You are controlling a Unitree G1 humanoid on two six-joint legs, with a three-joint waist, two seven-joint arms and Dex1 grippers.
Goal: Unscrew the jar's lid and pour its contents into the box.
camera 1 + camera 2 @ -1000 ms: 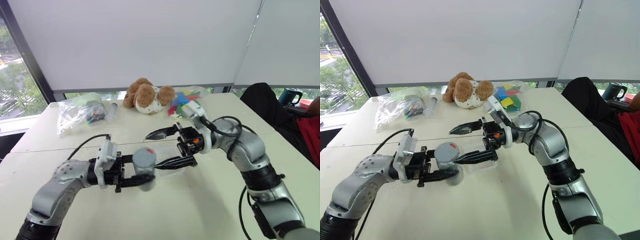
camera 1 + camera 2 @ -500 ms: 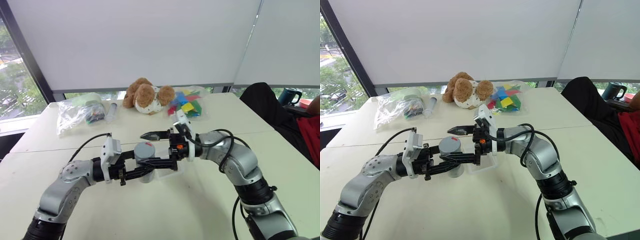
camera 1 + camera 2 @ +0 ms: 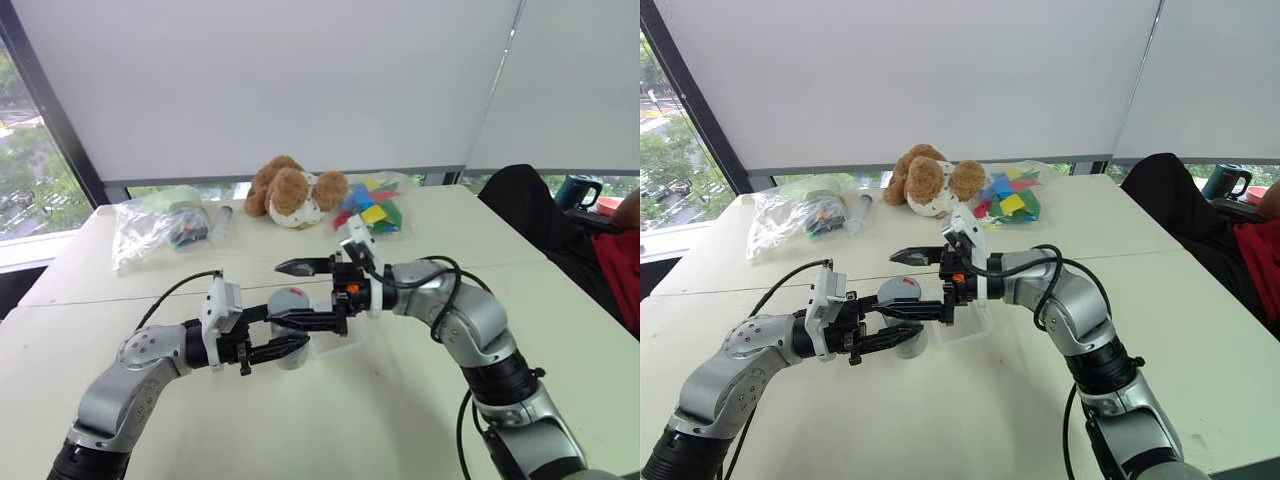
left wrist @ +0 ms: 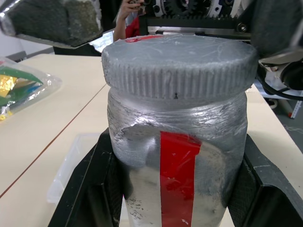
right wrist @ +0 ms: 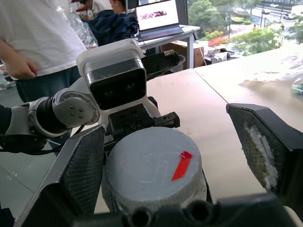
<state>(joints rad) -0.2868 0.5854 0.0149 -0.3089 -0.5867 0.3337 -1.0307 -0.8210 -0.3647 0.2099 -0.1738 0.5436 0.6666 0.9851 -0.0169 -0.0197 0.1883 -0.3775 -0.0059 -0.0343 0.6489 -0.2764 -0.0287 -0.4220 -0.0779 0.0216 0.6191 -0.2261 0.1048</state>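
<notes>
**Jar held over the table, lid still on, right fingers spread around the cap**

The left gripper (image 3: 285, 345) is clamped on the jar (image 4: 177, 142), its two black fingers pressed against the grey body on either side, low down by the vertical strip of red tape. The jar stands upright in that grip, raised above the table (image 3: 420, 400). The lid (image 4: 179, 64) is screwed on, a ribbed grey cap with a scrap of red tape on top. The wrapped wall hides whatever is inside the jar.

The right gripper (image 3: 295, 293) reaches in from the opposite side with its fingers spread wide, one finger (image 5: 83, 170) on each side of the lid. In the right wrist view there is a gap between the far finger and the cap; whether the near one touches it I cannot tell.

The box (image 3: 975, 322), a shallow clear tray, lies on the table just beyond and below the jar, under the right gripper. Nothing can be made out inside it.

Toward the window, a clear bag (image 3: 155, 225) holds dark small items beside a slim tube (image 3: 222, 222). A second clear bag (image 3: 372, 208) holds coloured blocks. A stuffed dog (image 3: 295, 192) lies between the bags.
</notes>
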